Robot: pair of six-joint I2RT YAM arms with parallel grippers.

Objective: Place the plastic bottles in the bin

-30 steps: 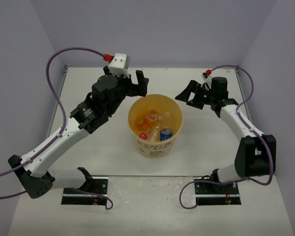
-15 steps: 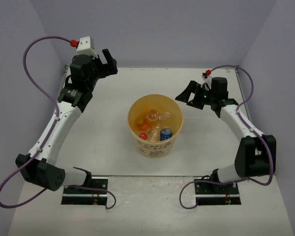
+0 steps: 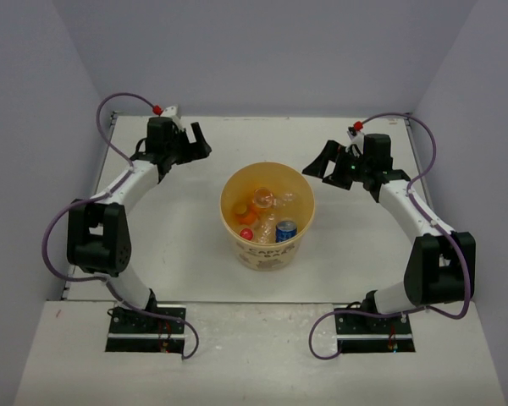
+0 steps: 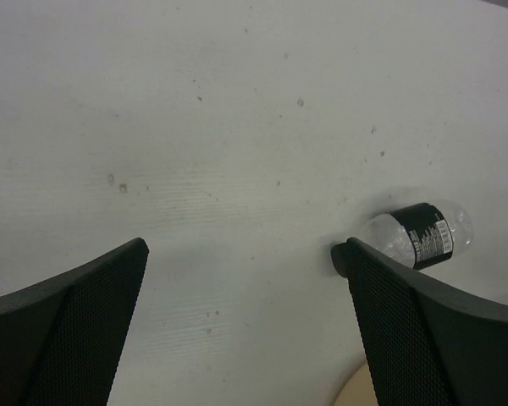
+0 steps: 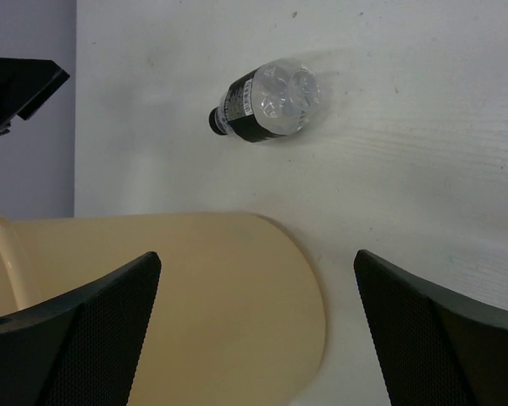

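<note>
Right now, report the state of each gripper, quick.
Left gripper: open, holding nothing.
Right gripper: open, holding nothing.

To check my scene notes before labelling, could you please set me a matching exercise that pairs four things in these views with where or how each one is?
Column one
1. black-labelled clear bottle
2. blue drink can
3. left tool
4. bin

Column two
A. inside the bin
B. lying on its side on the table, outside the bin
C. open, holding nothing
D. standing upright between the two arms

Pairs: 1-B, 2-A, 3-C, 4-D
</note>
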